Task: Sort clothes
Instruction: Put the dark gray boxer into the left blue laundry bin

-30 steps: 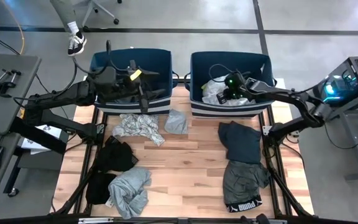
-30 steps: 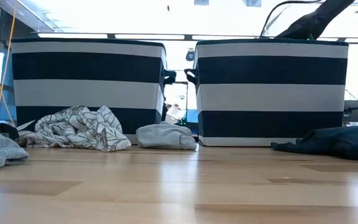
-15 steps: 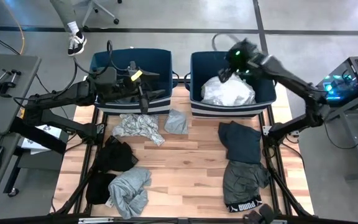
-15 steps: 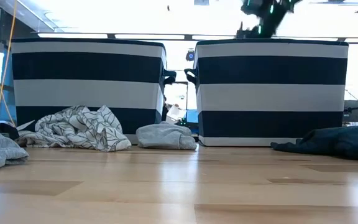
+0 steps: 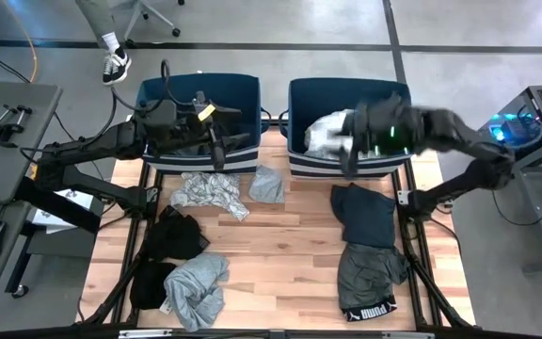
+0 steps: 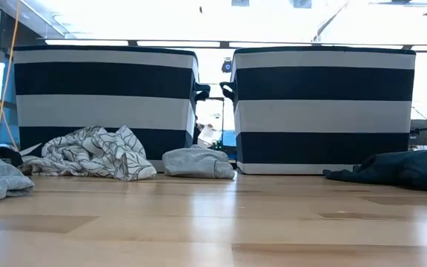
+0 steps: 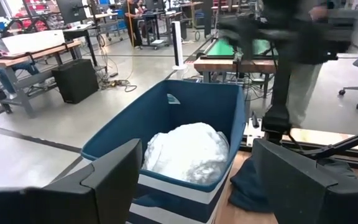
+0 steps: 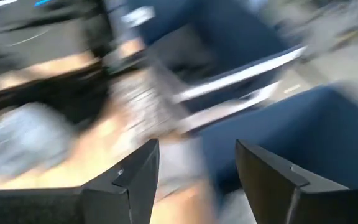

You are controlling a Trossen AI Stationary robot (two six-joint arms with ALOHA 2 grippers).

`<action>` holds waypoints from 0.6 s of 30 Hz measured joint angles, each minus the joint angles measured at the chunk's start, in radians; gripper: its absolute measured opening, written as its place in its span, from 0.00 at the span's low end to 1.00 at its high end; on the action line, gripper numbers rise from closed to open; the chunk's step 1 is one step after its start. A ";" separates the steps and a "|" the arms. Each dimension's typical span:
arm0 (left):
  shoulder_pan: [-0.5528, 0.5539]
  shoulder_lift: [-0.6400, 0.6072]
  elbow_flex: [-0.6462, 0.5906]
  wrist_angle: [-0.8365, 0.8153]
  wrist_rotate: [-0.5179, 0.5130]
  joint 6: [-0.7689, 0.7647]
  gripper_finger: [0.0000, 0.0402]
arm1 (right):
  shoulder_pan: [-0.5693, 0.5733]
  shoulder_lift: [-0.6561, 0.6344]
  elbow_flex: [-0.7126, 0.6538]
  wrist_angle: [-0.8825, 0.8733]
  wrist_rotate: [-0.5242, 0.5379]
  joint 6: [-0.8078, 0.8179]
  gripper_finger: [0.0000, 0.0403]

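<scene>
Swinging forward over the front rim of the right bin [image 5: 294, 122], the right gripper [image 5: 354, 151] is travelling empty with its fingers [image 8: 129, 180] apart, having left the bin's far rim since half a second ago. The white garment [image 5: 326, 135] it dropped is lying inside that bin. The left gripper [image 5: 216, 141] is still hovering, fingers spread, over the left bin [image 5: 153, 94]. Patterned garment [image 5: 207, 191], navy garment [image 5: 365, 215] and other clothes are remaining unmoved on the table [image 5: 290, 254].
</scene>
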 joint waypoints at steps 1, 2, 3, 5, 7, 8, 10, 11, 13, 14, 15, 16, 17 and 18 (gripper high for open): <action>0.004 0.000 0.000 0.001 0.000 0.001 0.71 | 0.051 0.006 0.000 -0.030 -0.029 0.058 0.49; 0.005 0.000 0.000 0.001 0.000 0.001 0.71 | 0.100 0.016 -0.001 -0.057 -0.063 0.115 0.49; 0.006 0.000 0.000 0.001 0.000 0.001 0.71 | 0.144 0.025 -0.013 -0.068 -0.095 0.173 0.49; 0.011 0.000 0.000 0.003 0.000 0.006 0.71 | 0.229 0.032 -0.064 -0.074 -0.149 0.289 0.49; 0.012 0.001 0.000 0.011 0.001 0.020 0.71 | 0.308 0.034 -0.143 -0.062 -0.167 0.383 0.49; 0.012 0.001 0.000 0.016 0.002 0.028 0.71 | 0.344 0.034 -0.189 -0.062 -0.171 0.440 0.49; 0.012 0.001 0.000 0.022 0.002 0.043 0.71 | 0.407 0.035 -0.294 -0.068 -0.216 0.547 0.49; 0.012 0.001 0.000 0.023 0.002 0.047 0.71 | 0.435 0.035 -0.349 -0.068 -0.246 0.606 0.49; 0.012 0.001 0.000 0.021 0.002 0.055 0.71 | 0.484 0.035 -0.465 -0.060 -0.332 0.753 0.49; 0.012 0.001 0.000 0.018 0.002 0.056 0.71 | 0.506 0.035 -0.523 -0.051 -0.384 0.843 0.50; 0.012 0.001 0.000 0.015 0.002 0.055 0.71 | 0.524 0.035 -0.581 -0.047 -0.439 0.945 0.51; 0.012 0.002 0.000 0.014 0.002 0.055 0.71 | 0.539 0.035 -0.639 -0.044 -0.493 1.042 0.52; 0.012 0.002 0.000 0.014 0.002 0.056 0.71 | 0.553 0.035 -0.700 -0.033 -0.545 1.116 0.54; 0.012 0.002 0.000 0.014 0.007 0.056 0.71 | 0.565 0.035 -0.754 0.002 -0.586 1.170 0.56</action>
